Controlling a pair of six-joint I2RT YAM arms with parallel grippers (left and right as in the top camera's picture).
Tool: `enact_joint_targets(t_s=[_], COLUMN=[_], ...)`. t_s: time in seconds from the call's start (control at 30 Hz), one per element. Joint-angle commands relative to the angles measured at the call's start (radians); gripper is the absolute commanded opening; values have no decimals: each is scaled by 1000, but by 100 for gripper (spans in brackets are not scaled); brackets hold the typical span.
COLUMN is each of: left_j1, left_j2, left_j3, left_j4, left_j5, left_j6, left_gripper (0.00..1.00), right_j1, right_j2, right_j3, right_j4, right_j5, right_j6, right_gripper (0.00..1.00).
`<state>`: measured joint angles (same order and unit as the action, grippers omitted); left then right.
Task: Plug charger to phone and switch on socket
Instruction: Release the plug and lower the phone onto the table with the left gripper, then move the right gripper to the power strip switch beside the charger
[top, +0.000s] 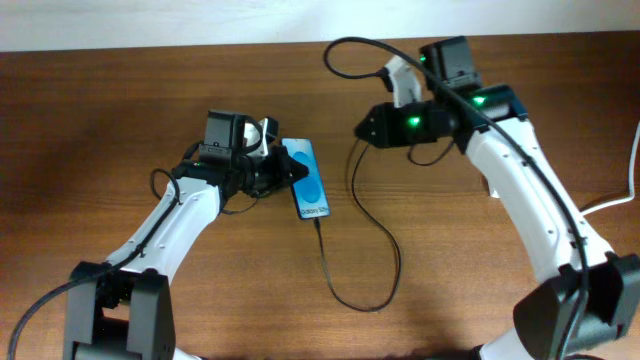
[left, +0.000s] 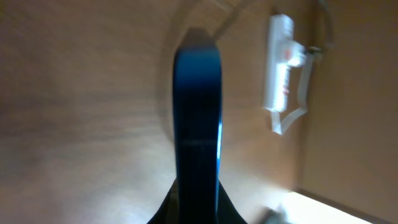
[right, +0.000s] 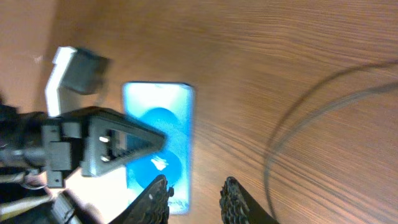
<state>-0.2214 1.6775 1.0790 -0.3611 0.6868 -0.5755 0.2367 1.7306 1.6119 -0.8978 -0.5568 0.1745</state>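
Phone — table centre, blue screen up, lying 12-to-6 | left gripper at its 9 o'clock edge, fingers clamped on it as we read the wrist view | charger meets its 6 o'clock end, loops toward 5 | right gripper fingers apart, empty | socket — at the phone's 1 o'clock, apart.
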Motion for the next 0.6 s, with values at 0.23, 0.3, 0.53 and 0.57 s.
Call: enact_joint_targets(t_s=[0.23, 0.3, 0.53, 0.57], left_j1=[-73, -73, -72, -72], left_j2=[223, 258, 290, 290], left_j3=[14, 14, 14, 14], left_j4=[76, 107, 120, 117], left_j5=[-161, -161, -172, -172], left_j6=[320, 319, 312, 311], left_gripper=[5, 8, 32, 34], right_j1=[-42, -42, -42, -42], right_j2=[-53, -53, -53, -53], right_j3=[0, 0, 0, 0], right_j4=[-230, -251, -250, -251], right_j5=[307, 333, 334, 334], right_j6=[-67, -67, -67, -67], right_gripper=[66, 76, 88, 88])
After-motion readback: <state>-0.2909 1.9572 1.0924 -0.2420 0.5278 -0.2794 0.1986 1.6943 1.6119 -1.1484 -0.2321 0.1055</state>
